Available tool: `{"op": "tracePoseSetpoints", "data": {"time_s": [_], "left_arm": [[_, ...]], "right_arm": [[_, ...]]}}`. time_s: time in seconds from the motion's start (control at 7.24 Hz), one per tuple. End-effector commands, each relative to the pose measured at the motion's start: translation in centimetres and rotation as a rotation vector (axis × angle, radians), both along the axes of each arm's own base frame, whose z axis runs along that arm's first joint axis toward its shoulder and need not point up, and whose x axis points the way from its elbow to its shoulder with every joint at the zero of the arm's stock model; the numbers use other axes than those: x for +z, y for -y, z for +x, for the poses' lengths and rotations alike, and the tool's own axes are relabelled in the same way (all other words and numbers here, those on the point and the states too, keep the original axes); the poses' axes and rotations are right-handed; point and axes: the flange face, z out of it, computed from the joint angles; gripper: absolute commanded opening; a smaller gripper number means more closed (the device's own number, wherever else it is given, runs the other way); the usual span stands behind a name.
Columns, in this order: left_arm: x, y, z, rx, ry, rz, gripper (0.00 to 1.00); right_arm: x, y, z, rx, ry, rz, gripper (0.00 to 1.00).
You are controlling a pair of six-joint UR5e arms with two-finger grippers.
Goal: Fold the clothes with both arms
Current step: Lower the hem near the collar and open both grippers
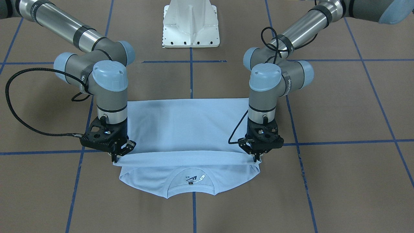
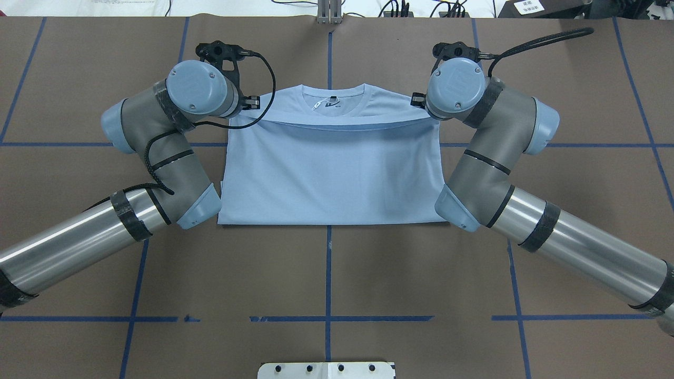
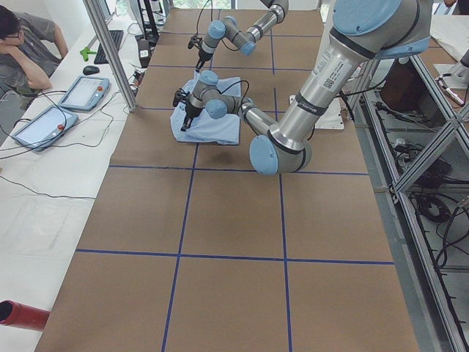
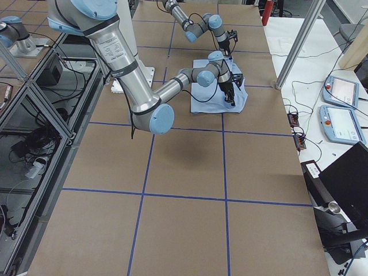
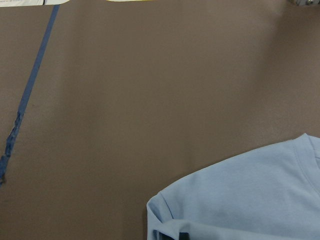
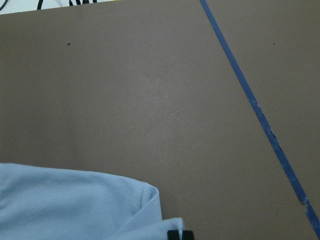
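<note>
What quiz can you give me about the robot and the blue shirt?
1. True or false: the shirt is scrunched up in a ball.
2. Which part pokes out past the folded-over layer? A the neck hole, B a pocket, C a zip.
3. Fill the gap: the left end effector and the right end effector each pinch a ____ of the folded-over layer.
Key: 1 false, it lies flat and folded. 2 A. 3 corner.
</note>
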Motion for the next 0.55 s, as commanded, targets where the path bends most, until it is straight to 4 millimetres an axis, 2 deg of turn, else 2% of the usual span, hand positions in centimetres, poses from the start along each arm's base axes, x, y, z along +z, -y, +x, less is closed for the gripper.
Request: {"op": "tracePoseSetpoints", "data": {"time_s": [0.0,0.28,0.41], "left_arm": [[0.23,1.66,-1.83,-0.003,0.021,0.025,0.00],[0.71,1.62,-1.37,0.001,0.029,0.018,0.00],[1.02,1.61,-1.03,0.005,0.031,0.018,0.00]], "right_arm": [[-0.62,0.06,-0.23,0.000,0.005,0.007,0.00],[-0.26,0.10,-0.42,-0.001,-0.001,0.003,0.00],[-0.40,0.00,-0.65,0.003,0.004,0.000,0.25]]}}
